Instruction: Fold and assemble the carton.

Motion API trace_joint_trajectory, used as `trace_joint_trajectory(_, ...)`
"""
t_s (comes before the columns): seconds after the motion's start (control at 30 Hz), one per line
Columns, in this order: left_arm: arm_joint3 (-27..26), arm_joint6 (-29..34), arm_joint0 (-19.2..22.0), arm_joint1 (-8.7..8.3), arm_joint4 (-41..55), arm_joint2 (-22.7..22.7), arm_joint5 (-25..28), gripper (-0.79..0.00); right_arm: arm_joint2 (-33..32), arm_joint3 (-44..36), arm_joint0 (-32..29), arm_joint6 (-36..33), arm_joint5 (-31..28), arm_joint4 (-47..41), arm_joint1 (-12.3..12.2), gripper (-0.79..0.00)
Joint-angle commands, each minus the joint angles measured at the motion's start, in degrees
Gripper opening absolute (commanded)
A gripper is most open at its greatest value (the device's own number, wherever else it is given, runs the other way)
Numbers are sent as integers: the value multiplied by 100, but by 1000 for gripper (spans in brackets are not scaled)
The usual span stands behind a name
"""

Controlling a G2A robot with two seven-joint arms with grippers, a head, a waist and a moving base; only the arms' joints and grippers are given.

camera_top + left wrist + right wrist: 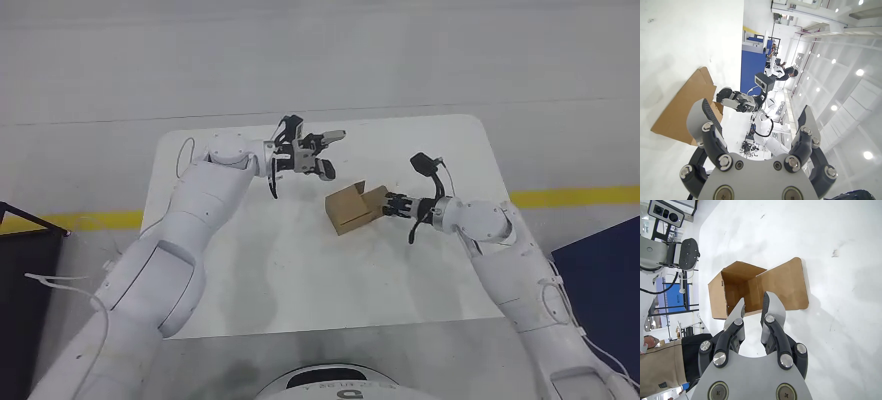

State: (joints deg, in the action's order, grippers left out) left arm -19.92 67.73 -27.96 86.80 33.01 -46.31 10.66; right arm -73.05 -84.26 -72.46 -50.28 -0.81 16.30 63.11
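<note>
White table (300,285) with rounded corners; a broad stretch of tabletop lies from the carton to the lower edge. The brown carton (350,208) lies on its side right of centre, mouth open, one flap flat. The left gripper (328,155) is spread wide at upper centre, apart from the carton. The right gripper (388,205) is narrowly parted at the mouth.

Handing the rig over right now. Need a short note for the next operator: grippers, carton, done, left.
Left gripper: open, empty, above the table, apart from the carton.
Right gripper: narrowly open at the carton's open mouth, nothing pinched.
Carton: on its side near the table's middle, squared into a box, one flap spread flat on the table.
Done: body squared up.
Left: fold the mouth shut; the far end's state is hard to judge.
</note>
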Motion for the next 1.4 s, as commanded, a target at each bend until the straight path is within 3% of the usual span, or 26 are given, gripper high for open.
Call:
trace_joint_trajectory(0.0, 38, 3, 2, 10, 1, -19, 23, 0, -28, -125, -67, -14, 86, 45, -15, -542)
trace_joint_trajectory(0.4, 102, 40, -12, 54, -61, -105, 97, 0, -149, -713, -408, -48, 390, 272, -88, -400)
trace_joint_trajectory(0.63, 115, 125, -31, 70, -112, -147, 122, 0, -65, -865, -493, -105, 537, 371, -101, -422)
trace_joint_trajectory(0.93, 148, 208, -51, 61, -162, -233, 212, 0, 47, -862, -435, -157, 738, 403, -101, -582)
trace_joint_trajectory(1.13, 146, 194, -65, 48, -196, -294, 214, 0, -128, -935, -482, 11, 847, 451, -132, -536)
trace_joint_trajectory(1.27, 117, 188, -68, 48, -224, -324, 189, 0, -201, -1017, -537, 46, 878, 508, -152, -554)
trace_joint_trajectory(1.37, 100, 175, -71, 49, -242, -346, 190, 0, -168, -1044, -545, -8, 876, 534, -157, -489)
